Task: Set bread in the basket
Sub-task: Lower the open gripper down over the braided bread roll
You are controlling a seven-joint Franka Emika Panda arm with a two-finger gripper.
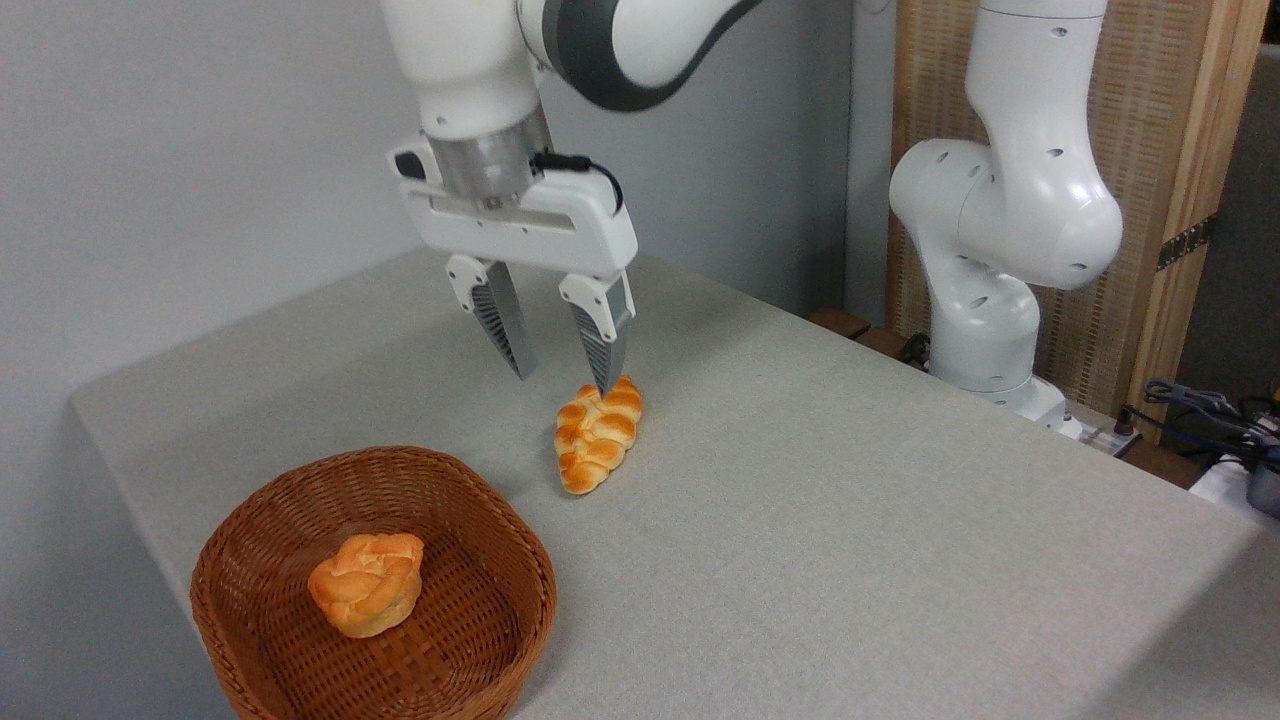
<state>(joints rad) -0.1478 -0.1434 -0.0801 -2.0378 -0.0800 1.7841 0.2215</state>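
Golden braided bread (598, 435) lying ungrasped on table (850, 520), at one o'clock from basket (250, 560), below spread-fingered gripper (565, 378); grasp and transfer left.

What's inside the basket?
A small round orange bun sits inside the basket, on its woven bottom. The patch of bottom right under the bun is covered. The long braided bread is outside, on the table.

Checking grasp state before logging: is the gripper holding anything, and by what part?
Nothing is held. The gripper has its jaws open above the far end of the braided loaf, which lies on the table beside the basket.
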